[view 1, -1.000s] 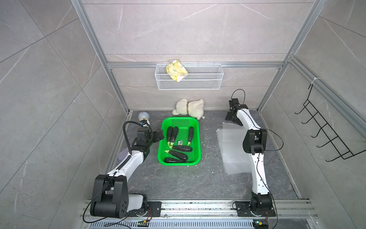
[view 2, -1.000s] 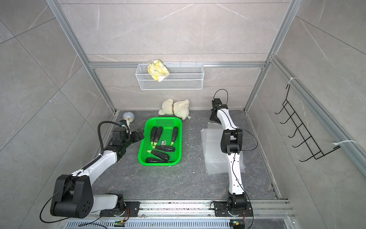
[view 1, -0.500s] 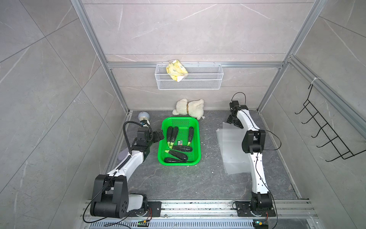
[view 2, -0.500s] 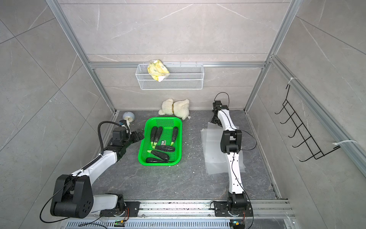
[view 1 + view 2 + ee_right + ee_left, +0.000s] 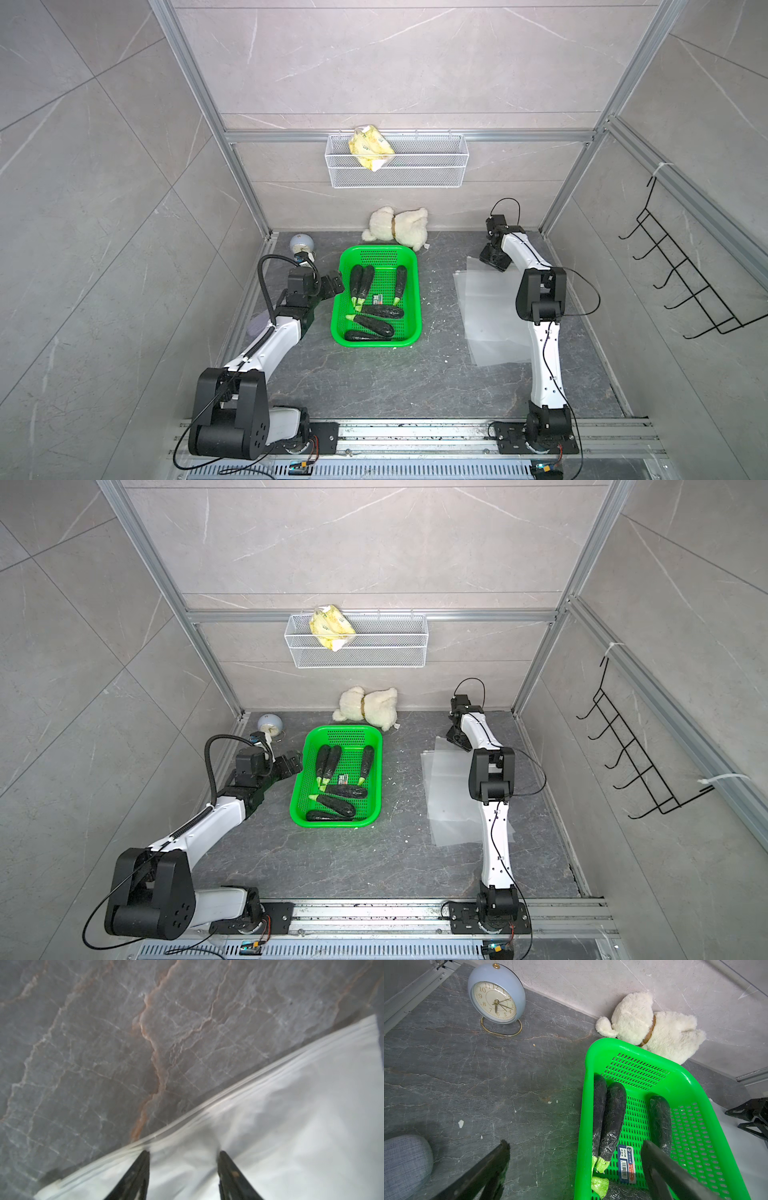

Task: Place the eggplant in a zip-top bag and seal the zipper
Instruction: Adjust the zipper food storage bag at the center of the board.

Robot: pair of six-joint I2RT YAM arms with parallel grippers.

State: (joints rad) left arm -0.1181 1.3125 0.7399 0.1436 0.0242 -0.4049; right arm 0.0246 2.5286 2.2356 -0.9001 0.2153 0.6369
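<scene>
Several dark eggplants [image 5: 378, 311] [image 5: 612, 1113] lie in a green basket [image 5: 337, 291] [image 5: 583, 1105] mid-table. My left gripper [image 5: 334, 286] [image 5: 576, 1147] hangs open over the basket's left rim, one finger above the table, one above the eggplants, holding nothing. Clear zip-top bags [image 5: 490, 316] [image 5: 449, 796] lie flat in a stack on the right. My right gripper [image 5: 490, 259] [image 5: 184, 1153] is down on the far end of the top bag [image 5: 291, 1126], just in front of its zipper strip [image 5: 249, 1082]. Its jaws stand apart, with the film wrinkling between the tips.
A blue clock [image 5: 300, 243] [image 5: 497, 995] and a white plush toy [image 5: 399, 228] [image 5: 654, 1026] stand by the back wall. A wire basket [image 5: 397, 166] hangs above, and a black hook rack [image 5: 685, 282] on the right wall. Grey cloth [image 5: 404, 1163] lies beside the left arm.
My right gripper has dropped slightly onto the far edge of the bags and its jaws have narrowed. The left arm has not moved.
</scene>
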